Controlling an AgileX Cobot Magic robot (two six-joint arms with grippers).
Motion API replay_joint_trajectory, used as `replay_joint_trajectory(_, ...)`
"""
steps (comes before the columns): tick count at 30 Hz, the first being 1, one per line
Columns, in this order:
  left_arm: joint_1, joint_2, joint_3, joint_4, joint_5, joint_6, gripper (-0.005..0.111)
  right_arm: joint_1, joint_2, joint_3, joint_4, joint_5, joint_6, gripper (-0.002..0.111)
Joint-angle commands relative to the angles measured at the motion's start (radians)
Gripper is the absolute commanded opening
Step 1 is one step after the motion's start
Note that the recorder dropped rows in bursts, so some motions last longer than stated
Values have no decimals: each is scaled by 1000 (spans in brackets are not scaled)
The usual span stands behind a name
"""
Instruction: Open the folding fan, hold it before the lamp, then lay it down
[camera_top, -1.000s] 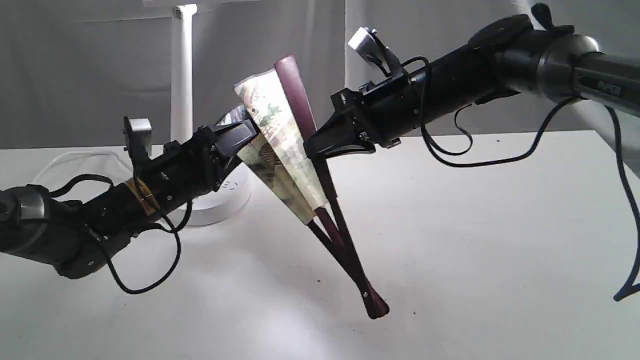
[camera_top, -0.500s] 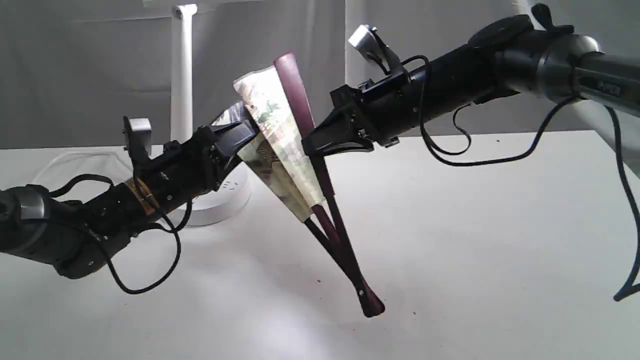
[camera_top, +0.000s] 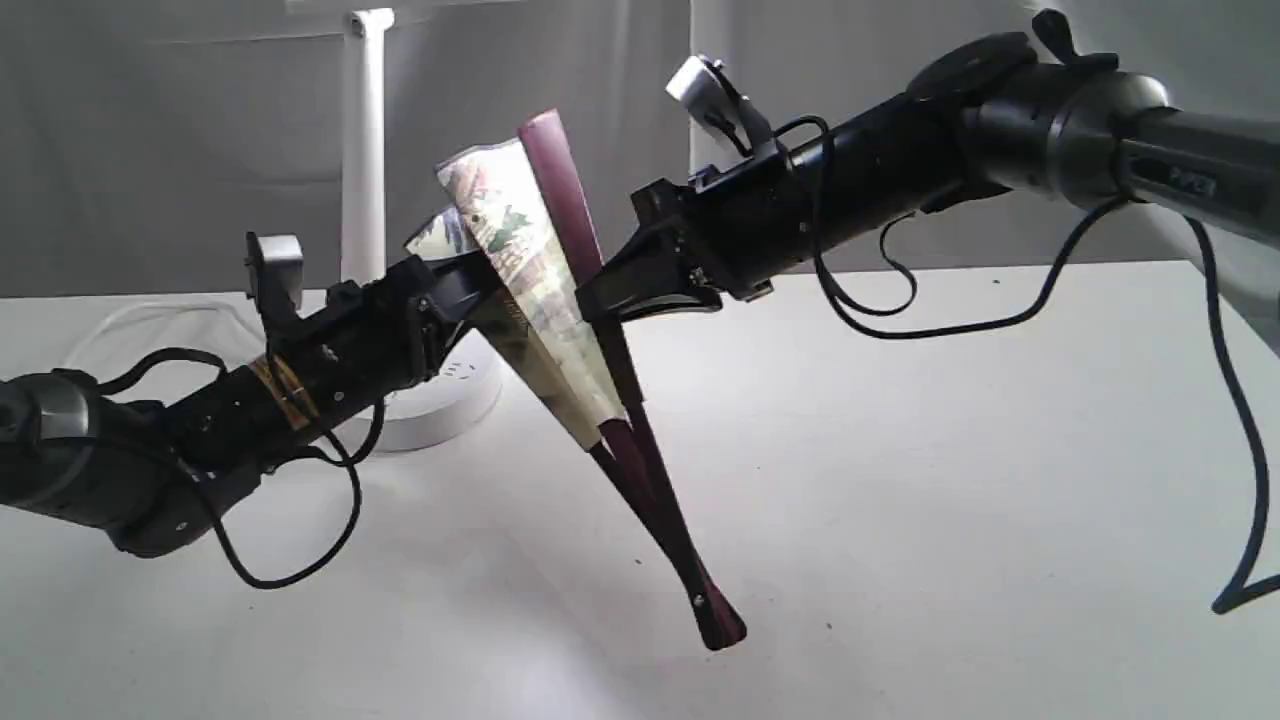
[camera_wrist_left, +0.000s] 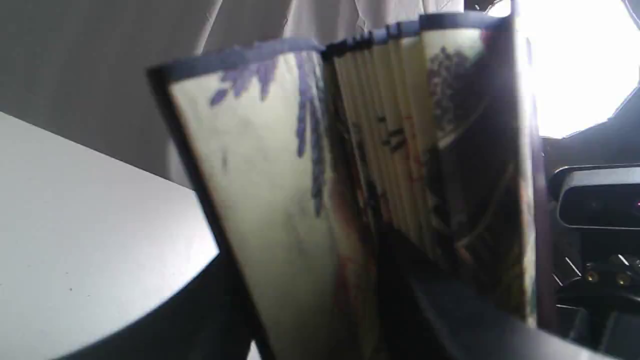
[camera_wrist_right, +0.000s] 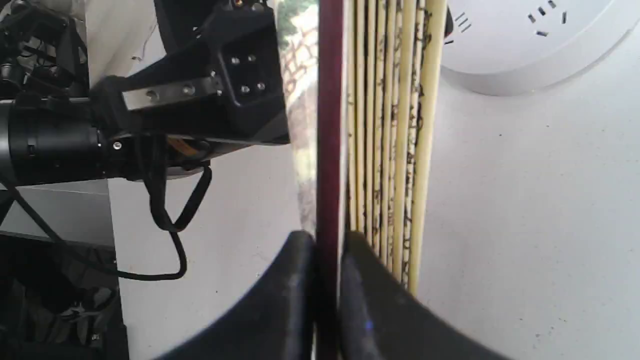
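Grey drapes (camera_top: 150, 150) hung behind the counter (camera_top: 950, 450); the right pincer (camera_top: 590, 300) clamped one edge of the folding fan (camera_top: 520, 250), apparently so the left pincer (camera_top: 478, 280), grip unclear, could spread it.

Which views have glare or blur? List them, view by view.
Left wrist view: a blown-out white glare fills one corner, and the folding fan is close and soft. Right wrist view: the right gripper is blurred near the lens; the fan's folds are sharp. Exterior view: mostly sharp, with a bright patch on the table.
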Motion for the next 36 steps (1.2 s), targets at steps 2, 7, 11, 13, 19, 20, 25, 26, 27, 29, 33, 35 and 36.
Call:
replay_joint_trajectory(2,-4,-3,-3,-14,-13,0,42,-1,-10,3,10,3,-9,0)
replay_joint_trajectory(7,-6,-3,-3,-20,-13,0,53,1,-10,3,10,3,-9,0)
replay_joint_trajectory(11,-6,-3,-3,-20,-13,2,47,7,-10,3,10,3,-9,0)
replay_joint_trajectory(13,-6,-3,-3,-20,-13,2,40,10,-10,3,10,3,-9,0)
replay_joint_trajectory(19,-6,-3,-3,-20,-13,2,36,10,-10,3,-16,3,-9,0)
replay_joint_trajectory(20,-6,-3,-3,-20,-13,4,36,10,-10,3,-16,3,-9,0)
replay_joint_trajectory(25,-6,-3,-3,-20,-13,7,19,10,-10,3,-18,3,-11,0)
replay_joint_trajectory(26,-6,-3,-3,-20,-13,7,11,10,-10,3,-20,3,-11,0)
replay_joint_trajectory(27,-6,-3,-3,-20,-13,7,4,10,-10,3,-20,3,-11,0)
replay_joint_trajectory(29,-6,-3,-3,-20,-13,7,0,10,-10,3,-20,3,-11,0)
replay_joint_trajectory(33,-6,-3,-3,-20,-13,-1,0,10,-10,3,-18,3,-7,0)
replay_joint_trajectory(35,-6,-3,-3,-16,-13,-27,0,10,-10,3,-6,3,-7,0)
replay_joint_trajectory(36,-6,-3,-3,-12,-13,-57,0,10,-10,3,-1,3,-7,0)
